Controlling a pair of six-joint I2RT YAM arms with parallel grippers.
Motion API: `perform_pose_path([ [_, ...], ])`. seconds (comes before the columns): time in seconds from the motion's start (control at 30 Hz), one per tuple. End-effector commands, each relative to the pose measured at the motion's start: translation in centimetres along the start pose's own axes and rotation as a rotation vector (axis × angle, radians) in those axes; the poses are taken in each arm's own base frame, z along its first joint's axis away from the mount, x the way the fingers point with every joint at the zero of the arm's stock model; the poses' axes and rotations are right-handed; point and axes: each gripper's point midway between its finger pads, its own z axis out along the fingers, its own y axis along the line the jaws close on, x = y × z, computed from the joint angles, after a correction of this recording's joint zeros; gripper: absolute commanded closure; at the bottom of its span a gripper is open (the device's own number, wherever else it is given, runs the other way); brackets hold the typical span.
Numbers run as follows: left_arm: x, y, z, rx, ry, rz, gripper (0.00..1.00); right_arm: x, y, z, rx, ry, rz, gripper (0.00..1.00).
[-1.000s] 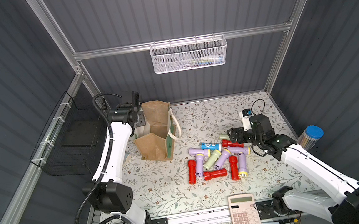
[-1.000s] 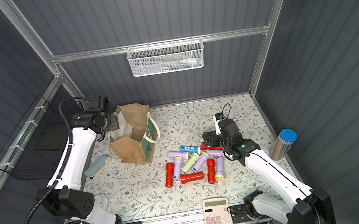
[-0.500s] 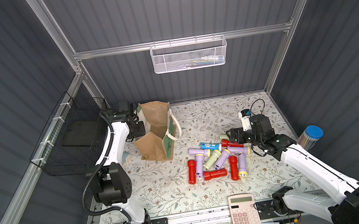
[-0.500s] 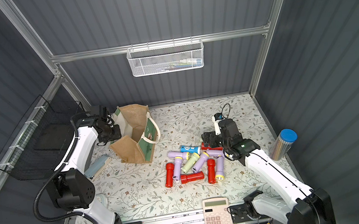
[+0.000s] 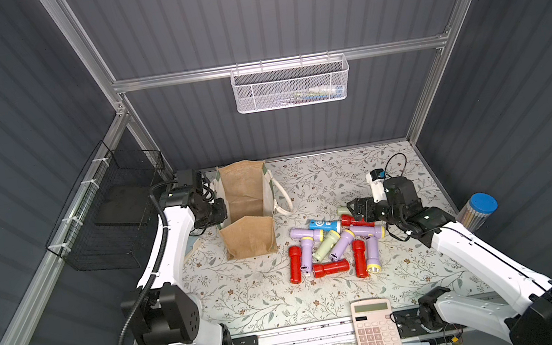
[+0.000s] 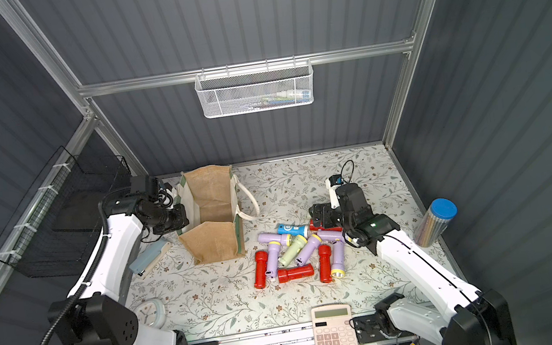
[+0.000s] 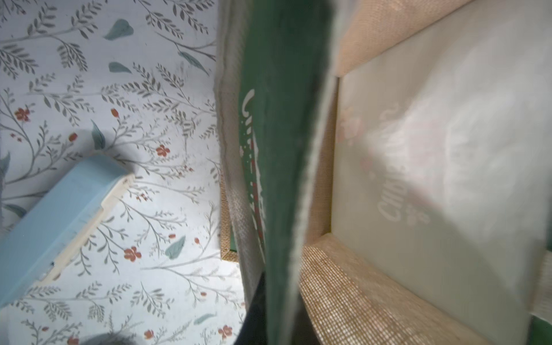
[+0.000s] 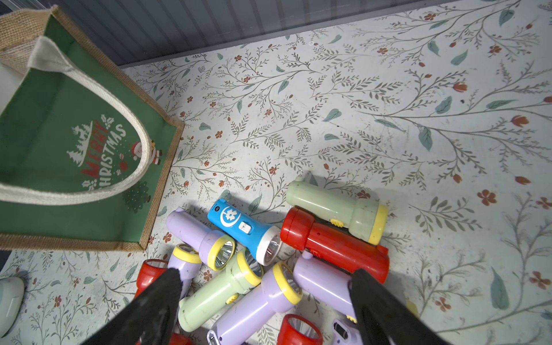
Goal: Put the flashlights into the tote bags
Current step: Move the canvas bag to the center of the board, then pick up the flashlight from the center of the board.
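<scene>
A flower-patterned table is seen from above, with a robot arm at each side. A tan jute tote bag with green side panels and white rope handles stands open-mouthed near the far left corner. The left tool is closed on the bag's left wall. The left wrist view shows the green panel's rim pinched between the tool's dark fingers. No flashlight shows inside the bag.

The flashlights lie in a loose heap on the table, mid-way across and toward the right edge, near the bag. They are red, lilac with yellow rings, pale green and one blue flashlight, and some rest across others. The right tool hangs over the far side of the heap with its jaws spread wide, holding nothing. A red flashlight lies close beneath it.

The flashlights look like light, hard, smooth plastic. Being round, they would likely roll or slip if nudged. The narrow barrel, gripped across, seems the surest hold, and the wider head would help stop one sliding out. One lying on top of the heap looks easiest to lift. The bag's walls look stiff enough to stand yet likely to flex, so the pinch on the rim probably steadies the mouth.

A calculator sits at the near edge.
</scene>
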Motion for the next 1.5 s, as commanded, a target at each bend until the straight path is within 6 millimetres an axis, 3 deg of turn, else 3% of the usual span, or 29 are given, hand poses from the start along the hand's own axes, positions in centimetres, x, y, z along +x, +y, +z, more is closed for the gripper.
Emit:
perform_pose_path([
  [0.0,3.6,-1.1,-1.1,0.043,0.058,-0.035,0.92,0.5,0.2,0.3,-0.015,0.035,0.025,0.11],
  [0.27,9.2,-3.0,-1.6,0.114,0.102,-0.087,0.92,0.7,0.6,0.4,-0.032,0.050,0.040,0.13],
  [0.37,10.3,-3.0,-1.9,0.089,0.091,-0.093,0.89,0.9,0.7,0.6,-0.035,0.060,0.041,0.13],
  [0.43,10.8,-2.7,-2.3,0.073,0.090,-0.098,0.77,1.1,0.6,0.6,-0.032,0.066,0.041,0.13],
  [0.5,10.9,-2.7,-2.5,0.071,0.086,-0.090,0.54,1.3,0.4,0.6,-0.024,0.073,0.042,0.13],
  [0.53,10.9,-2.7,-2.5,0.073,0.086,-0.081,0.48,1.4,0.3,0.6,-0.016,0.073,0.040,0.13],
  [0.63,10.2,-2.7,-2.3,0.066,0.082,-0.061,0.28,1.6,-0.5,0.4,0.023,0.073,0.036,0.12],
  [0.7,9.3,-2.6,-2.4,0.047,0.072,-0.044,0.21,1.9,-1.1,0.2,0.058,0.080,0.032,0.12],
  [0.9,5.5,-1.7,-3.7,-0.052,-0.009,0.028,0.19,2.6,-3.9,0.0,0.198,0.093,0.006,0.12],
  [1.0,3.7,-2.1,-4.4,-0.053,-0.036,0.053,0.19,2.9,-4.6,1.1,0.217,0.134,0.041,0.12],
  [1.17,1.1,-3.3,-4.8,-0.028,-0.071,0.091,0.17,2.5,-4.7,2.8,0.211,0.155,0.177,0.13],
  [1.33,-0.3,-2.8,-3.2,-0.065,-0.047,0.117,0.21,1.3,-4.0,4.8,0.160,0.140,0.346,0.16],
  [1.47,-1.7,-2.3,-3.1,-0.087,-0.073,0.127,0.21,0.6,-3.5,6.4,0.120,0.123,0.517,0.17],
])
